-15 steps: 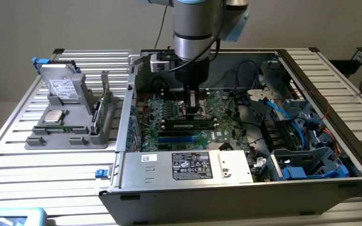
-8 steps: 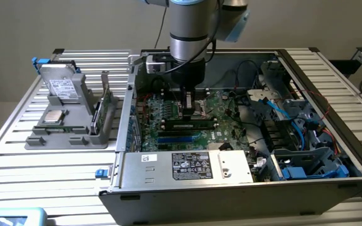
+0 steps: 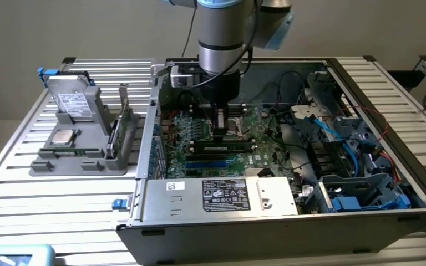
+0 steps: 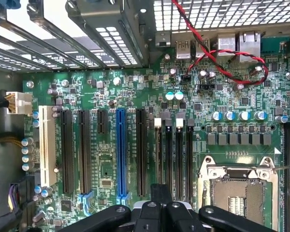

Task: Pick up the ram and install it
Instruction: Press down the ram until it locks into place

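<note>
The ram shows as a long dark stick with a pale label, standing on edge in the memory slots of the green motherboard inside the open computer case. My gripper hangs straight down into the case, just over the stick's middle. I cannot tell whether it touches the stick. In the wrist view my gripper is shut, with its black fingers pressed together over the row of black memory slots. No board shows between the fingers.
The metal processor socket lies beside the memory slots. Red wires and blue cables run through the case. A grey fixture on the exterior view's left holds a drive, a silver chip and upright thin boards.
</note>
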Controlling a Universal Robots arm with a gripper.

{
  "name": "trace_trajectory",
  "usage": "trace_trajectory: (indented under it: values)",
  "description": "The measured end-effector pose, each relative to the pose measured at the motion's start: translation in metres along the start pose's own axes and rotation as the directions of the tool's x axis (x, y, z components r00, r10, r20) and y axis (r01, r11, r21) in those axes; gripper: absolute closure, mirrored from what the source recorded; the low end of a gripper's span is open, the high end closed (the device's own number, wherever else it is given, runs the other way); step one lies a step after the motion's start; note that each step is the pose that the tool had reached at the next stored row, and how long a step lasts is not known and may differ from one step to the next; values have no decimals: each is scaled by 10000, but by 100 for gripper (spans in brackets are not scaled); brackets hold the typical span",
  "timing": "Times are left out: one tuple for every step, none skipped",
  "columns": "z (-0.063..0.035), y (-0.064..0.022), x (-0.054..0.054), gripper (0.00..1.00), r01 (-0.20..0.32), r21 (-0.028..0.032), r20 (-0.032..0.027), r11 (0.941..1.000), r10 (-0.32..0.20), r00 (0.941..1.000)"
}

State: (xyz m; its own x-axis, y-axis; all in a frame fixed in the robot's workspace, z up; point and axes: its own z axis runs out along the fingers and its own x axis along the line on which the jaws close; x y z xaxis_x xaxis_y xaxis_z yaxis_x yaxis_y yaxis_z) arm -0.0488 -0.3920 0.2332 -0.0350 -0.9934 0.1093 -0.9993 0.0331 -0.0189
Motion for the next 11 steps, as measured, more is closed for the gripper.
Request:
trace_trajectory:
  values:
    - [4, 0, 0, 89, -1, 1, 4, 10000, 1, 10000]
    - [7, 1, 2, 89, -1, -1, 2, 10000, 1, 10000]
    - [10, 1, 2, 89, -1, -1, 3, 10000, 1, 10000]
    - [14, 1, 2, 89, 0, -1, 3, 10000, 0, 10000]
    - [18, 1, 1, 89, 0, 0, 3, 10000, 0, 10000]
    - [23, 1, 1, 89, 0, -1, 4, 10000, 0, 10000]
    - [26, 2, 2, 89, 2, -1, 4, 10000, -2, 10000]
    - [29, 3, 1, 89, 0, -1, 5, 10000, 0, 10000]
    - [35, 4, -1, 89, 0, 0, 7, 10000, 0, 10000]
    - [42, 5, -1, 89, 0, -1, 6, 10000, 0, 10000]
    - [48, 5, -1, 89, 1, -1, 5, 10000, -1, 10000]
